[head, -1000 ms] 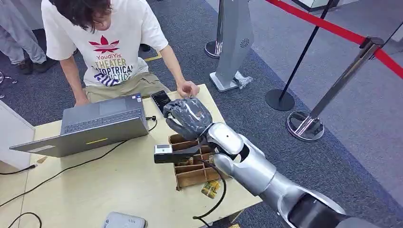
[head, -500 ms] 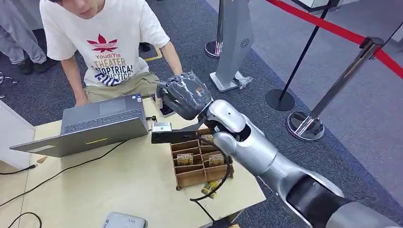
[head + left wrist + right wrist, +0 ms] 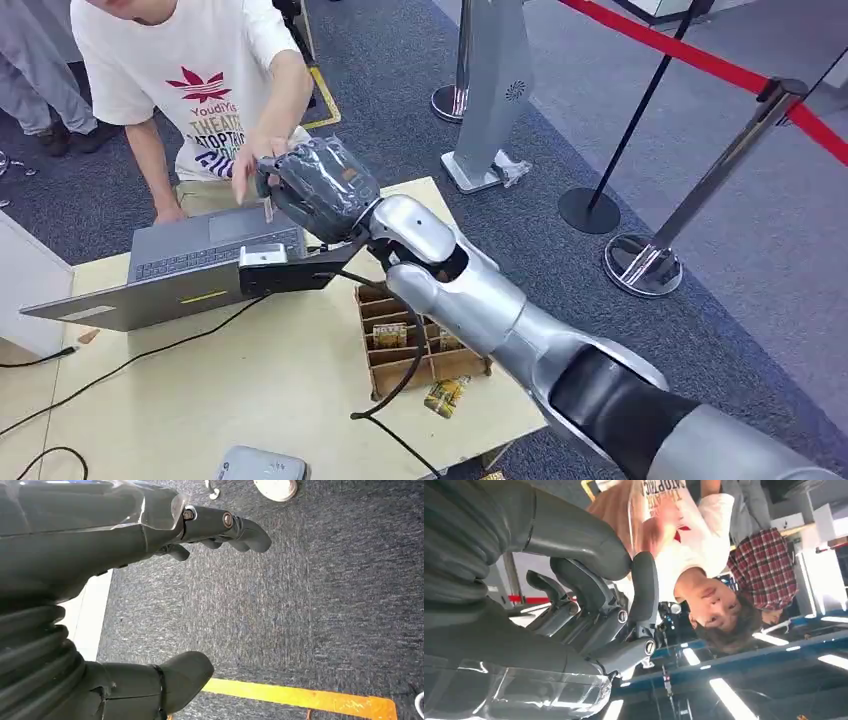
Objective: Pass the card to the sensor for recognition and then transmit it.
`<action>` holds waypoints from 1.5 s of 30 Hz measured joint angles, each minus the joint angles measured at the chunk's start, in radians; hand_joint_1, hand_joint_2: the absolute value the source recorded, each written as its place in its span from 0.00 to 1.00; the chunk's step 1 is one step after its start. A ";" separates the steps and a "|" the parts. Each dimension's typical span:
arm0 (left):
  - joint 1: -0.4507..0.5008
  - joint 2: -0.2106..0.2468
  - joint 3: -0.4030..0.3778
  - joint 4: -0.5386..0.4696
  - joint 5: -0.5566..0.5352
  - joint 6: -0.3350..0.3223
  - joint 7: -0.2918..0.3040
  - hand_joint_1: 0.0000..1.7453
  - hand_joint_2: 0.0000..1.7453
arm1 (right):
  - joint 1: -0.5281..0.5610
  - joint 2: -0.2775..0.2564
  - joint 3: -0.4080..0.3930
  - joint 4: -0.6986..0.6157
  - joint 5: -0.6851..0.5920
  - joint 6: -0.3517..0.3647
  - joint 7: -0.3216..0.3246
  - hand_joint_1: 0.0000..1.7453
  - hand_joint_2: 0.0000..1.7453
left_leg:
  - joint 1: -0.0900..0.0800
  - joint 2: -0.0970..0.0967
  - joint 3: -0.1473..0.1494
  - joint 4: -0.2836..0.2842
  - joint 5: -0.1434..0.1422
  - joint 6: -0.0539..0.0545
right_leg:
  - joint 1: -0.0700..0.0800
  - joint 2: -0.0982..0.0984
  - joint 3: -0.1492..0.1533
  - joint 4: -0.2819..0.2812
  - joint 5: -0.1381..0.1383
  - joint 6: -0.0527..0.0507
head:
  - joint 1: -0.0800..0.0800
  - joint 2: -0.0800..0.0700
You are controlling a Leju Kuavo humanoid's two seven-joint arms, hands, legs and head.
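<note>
My right hand (image 3: 320, 185) is stretched out above the open laptop (image 3: 200, 262), toward the person in a white T-shirt (image 3: 200, 80) who sits behind the table. A thin pale card (image 3: 267, 208) sticks out from its fingers. In the right wrist view the card (image 3: 630, 515) shows edge-on above the thumb of the right hand (image 3: 594, 605). The person's hand (image 3: 248, 165) reaches down onto the card and my fingertips. My left hand (image 3: 75, 540) hangs over grey carpet, its fingers apart and nothing in them.
A wooden compartment box (image 3: 385, 378) with several cards stands under my forearm, and a loose card (image 3: 444, 396) lies in front of it. A grey rounded device (image 3: 260, 465) sits at the table's (image 3: 270, 400) near edge. Cables cross the tabletop. Stanchions (image 3: 640, 265) stand at right.
My right arm has swung up and left from over the wooden box to above the laptop. The person has lifted a hand from the table to meet my hand.
</note>
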 joint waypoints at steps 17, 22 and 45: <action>0.016 0.000 0.000 0.000 0.002 0.002 -0.015 0.00 1.00 | -0.043 0.103 0.030 0.209 0.003 -0.060 0.011 0.00 1.00 | 0.000 0.000 0.000 0.000 0.000 0.000 | 0.000 0.000 0.000 0.000 0.000 0.000 | 0.000 0.000; 0.018 0.000 -0.001 0.000 -0.013 0.000 -0.014 0.00 1.00 | 0.002 0.102 0.030 0.188 -0.039 -0.096 -0.021 0.00 1.00 | 0.000 0.000 0.000 0.000 0.000 0.000 | 0.000 0.000 0.000 -0.001 0.000 0.000 | 0.000 0.000; 0.022 0.000 0.007 0.000 -0.005 0.003 -0.006 0.00 1.00 | 0.519 0.092 0.016 -0.249 -0.732 -0.024 -0.237 0.00 0.00 | 0.000 0.000 0.000 0.000 0.000 0.000 | 0.000 0.000 -0.001 -0.001 -0.001 0.000 | 0.000 0.000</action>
